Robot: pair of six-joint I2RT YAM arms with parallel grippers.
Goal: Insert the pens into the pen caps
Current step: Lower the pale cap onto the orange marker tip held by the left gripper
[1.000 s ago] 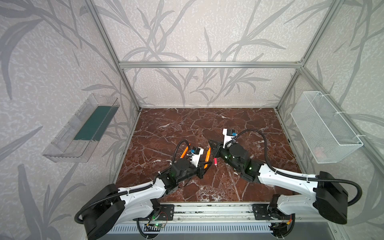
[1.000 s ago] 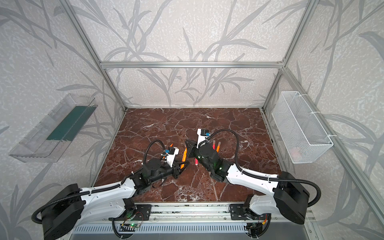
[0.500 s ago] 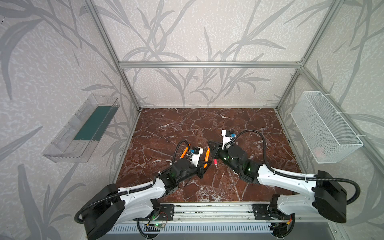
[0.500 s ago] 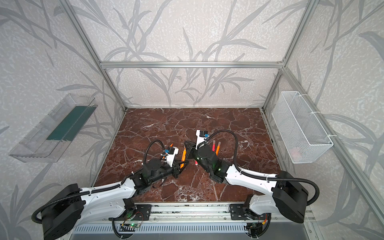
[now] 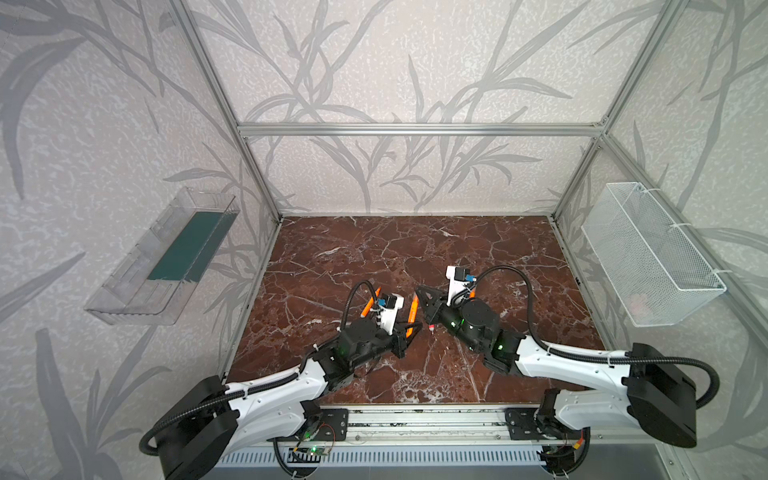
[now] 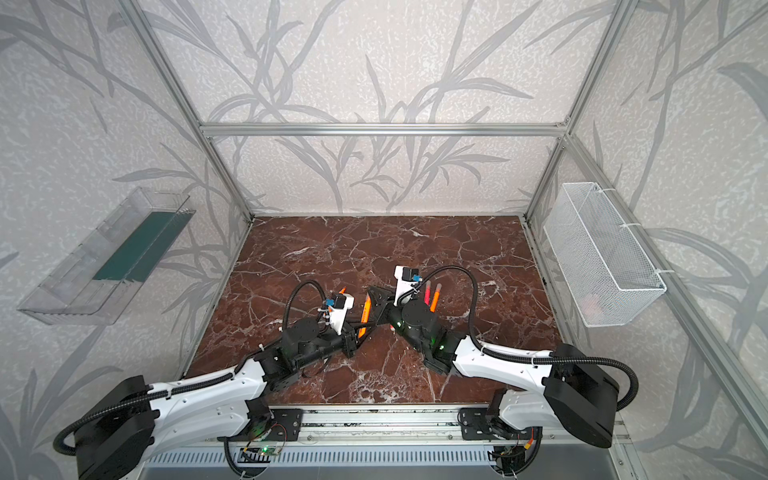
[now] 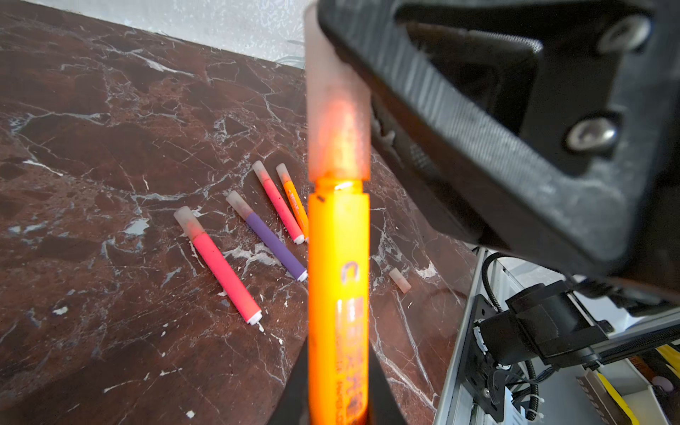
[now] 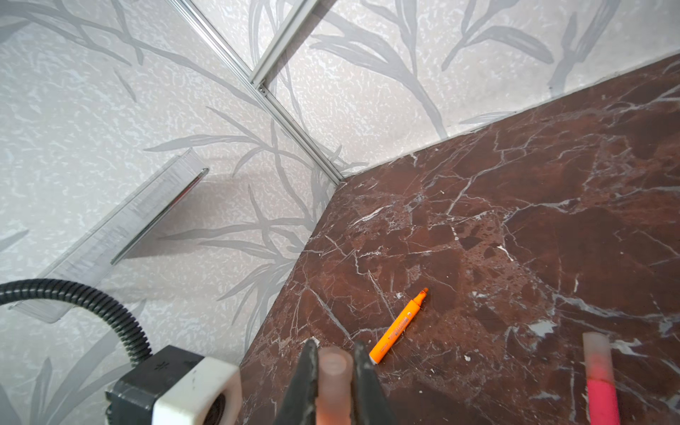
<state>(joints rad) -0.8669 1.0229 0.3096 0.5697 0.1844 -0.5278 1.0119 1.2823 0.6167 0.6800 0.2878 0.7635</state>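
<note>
Left wrist view, entry one: your left claw (image 7: 338, 408), closed on the barrel of an orange pen (image 7: 338, 279).

Entry two: your right claw (image 8: 333, 371), clamped on a translucent pen cap (image 8: 333, 381) seen end-on by its own camera.

Fit: the cap covers the pen's tip. Its rim stands just short of the barrel's shoulder, with a narrow collar showing between. Judged nearly seated, not certainly home.

Change: over the last second both top views show the two arms in almost the same pose, and neither claw has altered its closure. Read that as the push at its end or stalled. Check the seat before you let go.

Position: in both top views the claws meet at centre front of the marble table (image 5: 374, 249), and the held pen points toward 12 o'clock.

Outward, uncapped: one bare orange pen (image 5: 369, 305), near, at 10 o'clock of the left claw.

Outward, loose: one spare cap (image 7: 399, 280), near the white end of the purple pen (image 7: 272, 243). The top views do not show it.

Outward, capped stock on the marble: the purple pen, a near pink pen (image 7: 220, 265), a far pink pen (image 7: 281, 206) and a small orange pen (image 7: 296, 206) just beside it.

Tally: four capped, a fifth in hand, and one pen and one cap waiting.
</note>
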